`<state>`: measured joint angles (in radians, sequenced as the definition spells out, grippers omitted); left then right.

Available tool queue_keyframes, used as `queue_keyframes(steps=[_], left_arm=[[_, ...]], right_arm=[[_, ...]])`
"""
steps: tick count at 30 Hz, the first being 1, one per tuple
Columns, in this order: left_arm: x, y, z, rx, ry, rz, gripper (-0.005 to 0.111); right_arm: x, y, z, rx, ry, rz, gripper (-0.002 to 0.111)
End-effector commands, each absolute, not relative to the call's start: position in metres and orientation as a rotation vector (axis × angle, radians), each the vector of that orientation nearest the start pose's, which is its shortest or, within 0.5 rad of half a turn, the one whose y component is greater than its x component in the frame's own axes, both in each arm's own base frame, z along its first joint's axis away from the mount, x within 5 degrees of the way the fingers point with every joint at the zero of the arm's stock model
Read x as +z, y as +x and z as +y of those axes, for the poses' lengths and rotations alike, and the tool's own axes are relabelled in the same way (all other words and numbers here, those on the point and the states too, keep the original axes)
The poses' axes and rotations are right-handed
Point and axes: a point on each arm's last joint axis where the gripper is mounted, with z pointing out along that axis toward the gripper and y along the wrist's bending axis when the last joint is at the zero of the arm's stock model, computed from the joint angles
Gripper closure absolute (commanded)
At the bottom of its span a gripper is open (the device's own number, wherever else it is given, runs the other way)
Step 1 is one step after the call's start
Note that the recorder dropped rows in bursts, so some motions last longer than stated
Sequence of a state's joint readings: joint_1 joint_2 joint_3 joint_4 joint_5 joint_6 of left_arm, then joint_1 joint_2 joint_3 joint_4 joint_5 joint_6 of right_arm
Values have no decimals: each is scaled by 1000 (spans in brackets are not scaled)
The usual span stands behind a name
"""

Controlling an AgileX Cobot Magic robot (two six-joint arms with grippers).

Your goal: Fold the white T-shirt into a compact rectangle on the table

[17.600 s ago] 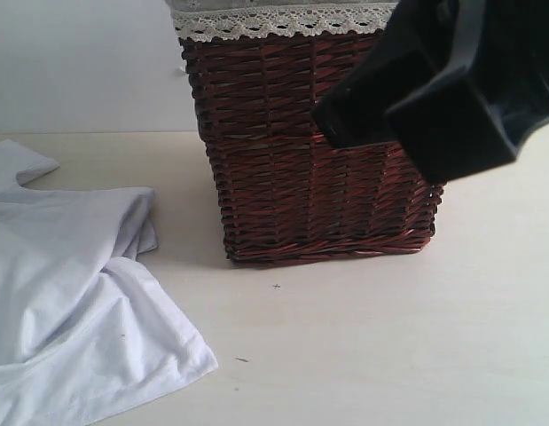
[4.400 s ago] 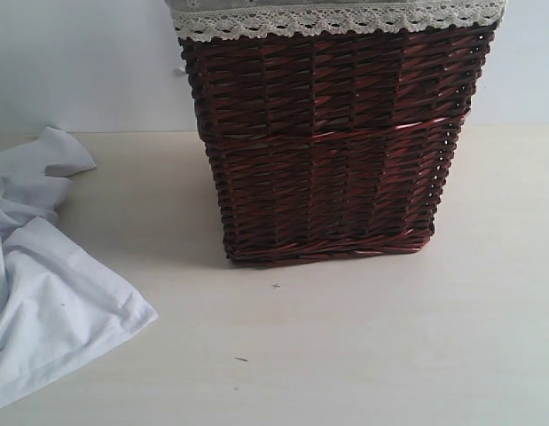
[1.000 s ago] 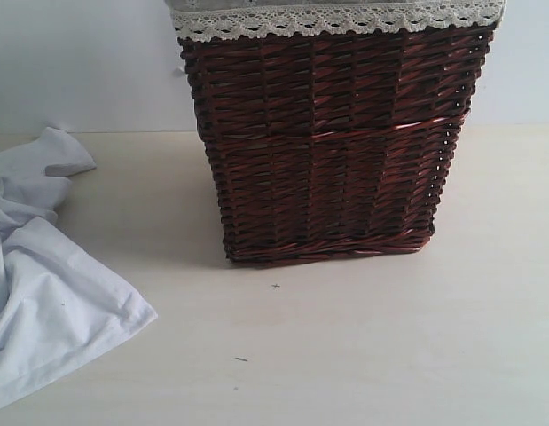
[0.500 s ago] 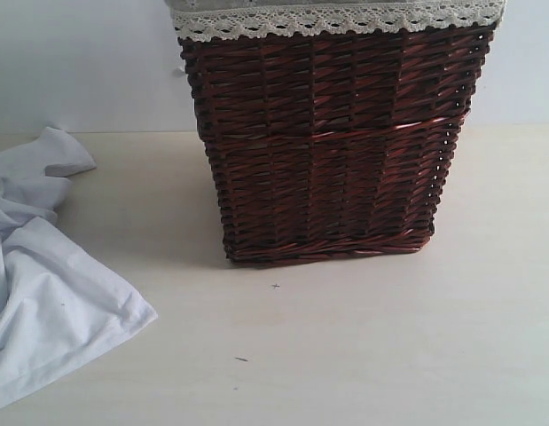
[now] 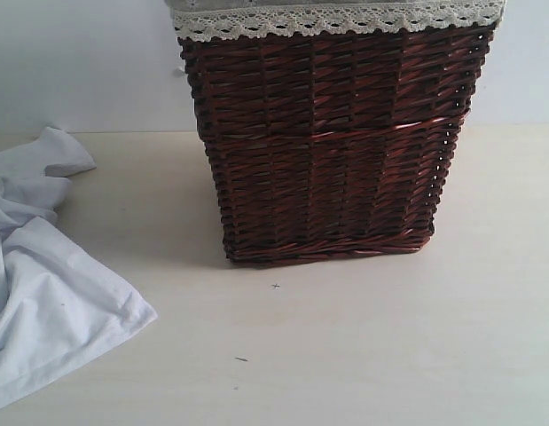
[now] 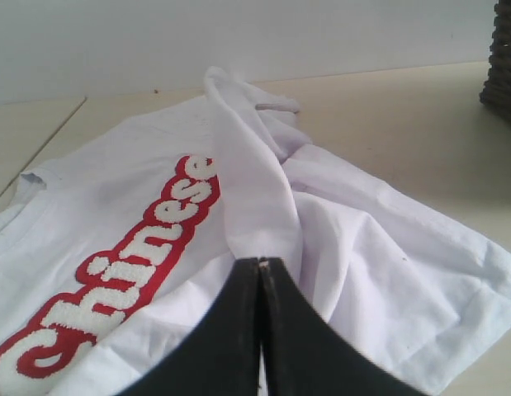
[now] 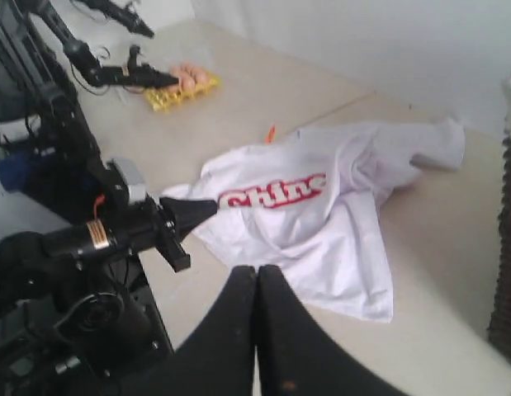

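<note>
The white T-shirt lies rumpled on the table at the left edge of the exterior view. No gripper shows in that view. In the left wrist view its red-outlined letters face up, and a raised ridge of cloth lies beyond my left gripper, which is shut on nothing. The right wrist view shows that gripper near the T-shirt's edge. My right gripper is shut on nothing and hovers above the table, short of the hem.
A tall brown wicker basket with a lace-trimmed lining stands mid-table, right of the shirt. In the right wrist view a yellow egg tray lies far off, with the left arm's body nearer.
Only my right gripper has moved over the last second. Much earlier, the shirt lay spread flatter and further right, and a black gripper hung in front of the basket.
</note>
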<state>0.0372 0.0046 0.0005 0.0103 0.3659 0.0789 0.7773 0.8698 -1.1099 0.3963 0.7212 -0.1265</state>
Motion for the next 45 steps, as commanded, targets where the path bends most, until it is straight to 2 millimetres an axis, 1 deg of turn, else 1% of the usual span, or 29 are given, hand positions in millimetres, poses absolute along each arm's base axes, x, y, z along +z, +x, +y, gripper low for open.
queue_keyframes(steps=[1, 4, 7, 9, 12, 14, 16, 18, 20, 22, 26, 31, 34, 36, 37, 39, 42, 45], left_arm=[[181, 53, 2, 83, 44, 1839, 107], [181, 53, 2, 83, 44, 1839, 107], [181, 53, 2, 83, 44, 1839, 107], [181, 53, 2, 83, 44, 1839, 107], [181, 53, 2, 83, 44, 1839, 107], [181, 53, 2, 83, 44, 1839, 107], [181, 53, 2, 83, 44, 1839, 107], [181, 53, 2, 83, 44, 1839, 107], [181, 53, 2, 83, 44, 1839, 107], [181, 53, 2, 83, 44, 1839, 107], [181, 53, 2, 83, 44, 1839, 107], [181, 53, 2, 83, 44, 1839, 107], [181, 53, 2, 83, 44, 1839, 107], [181, 53, 2, 83, 44, 1839, 107], [181, 53, 2, 83, 44, 1839, 107], [181, 53, 2, 83, 44, 1839, 107], [181, 53, 2, 83, 44, 1839, 107], [181, 53, 2, 83, 44, 1839, 107]], right_arm=[[400, 140, 173, 860, -828, 2004, 92], [372, 168, 205, 895, -829, 2070, 76], [346, 186, 229, 928, -917, 2068, 67], [330, 193, 245, 977, -988, 2056, 66], [296, 199, 272, 1026, -1089, 2065, 67], [272, 203, 287, 992, -1125, 2094, 67], [244, 210, 301, 906, -1146, 2119, 67], [226, 221, 309, 834, -1121, 2133, 67], [216, 236, 321, 808, -1050, 2155, 66], [212, 254, 332, 799, -987, 2170, 63], [202, 280, 356, 749, -1002, 2160, 58], [182, 307, 378, 649, -1005, 2186, 57], [173, 322, 385, 511, -1036, 2217, 57], [169, 332, 386, 408, -1024, 2270, 57], [166, 337, 386, 327, -1027, 2295, 57], [162, 344, 386, 253, -1014, 2326, 57], [153, 350, 394, 242, -1039, 2328, 56], [145, 355, 402, 275, -1035, 2316, 53]])
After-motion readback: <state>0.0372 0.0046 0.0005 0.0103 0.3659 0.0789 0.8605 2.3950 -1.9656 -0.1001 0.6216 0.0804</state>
